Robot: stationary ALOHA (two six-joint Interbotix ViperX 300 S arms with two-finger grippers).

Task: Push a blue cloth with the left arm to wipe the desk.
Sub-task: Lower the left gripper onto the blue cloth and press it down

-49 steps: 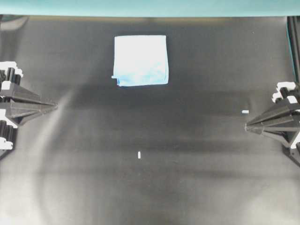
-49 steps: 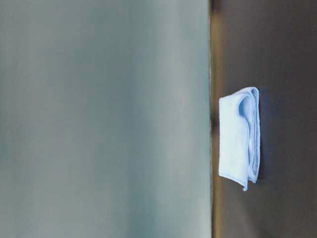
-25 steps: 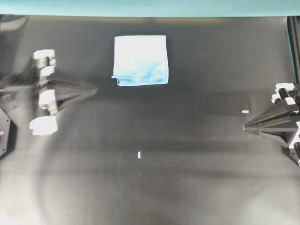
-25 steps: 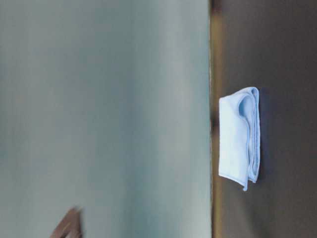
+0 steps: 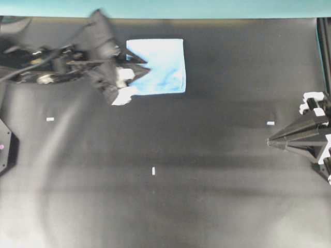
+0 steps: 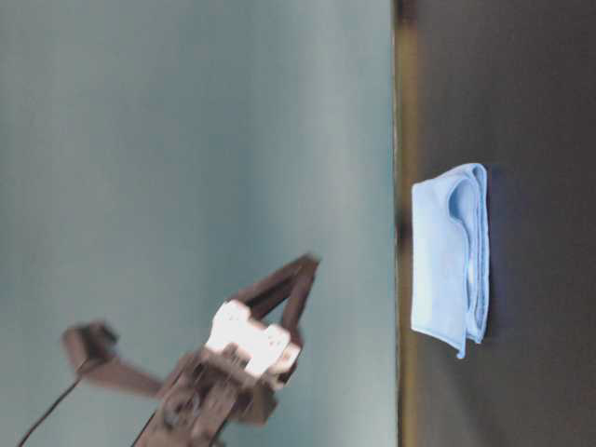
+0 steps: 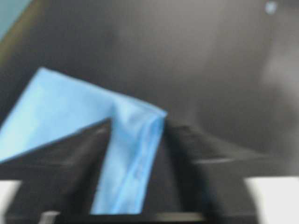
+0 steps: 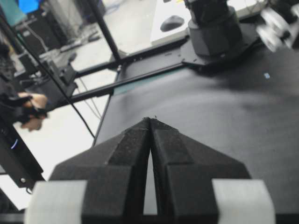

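The blue cloth (image 5: 164, 63) lies folded and flat at the back of the black desk (image 5: 181, 181). My left gripper (image 5: 145, 65) is at the cloth's left edge, blurred, with its jaws apart and nothing held. In the left wrist view the cloth (image 7: 60, 107) shows through the gap of the left gripper (image 7: 140, 122). The table-level view shows the left gripper (image 6: 305, 268) raised clear above the cloth (image 6: 445, 270). My right gripper (image 5: 270, 140) rests shut at the right edge, and the right wrist view shows the right gripper (image 8: 150, 119) with its tips together.
A teal strip (image 5: 165, 8) borders the desk's far edge just behind the cloth. Small white tape marks lie at the left (image 5: 50, 119), the middle (image 5: 153, 171) and the right (image 5: 270, 123). An arm base (image 8: 212, 32) stands across the desk in the right wrist view.
The left arm has swung from its rest at the left edge up and across to the cloth's left edge, and its jaws have opened. Cloth and right arm have not moved.
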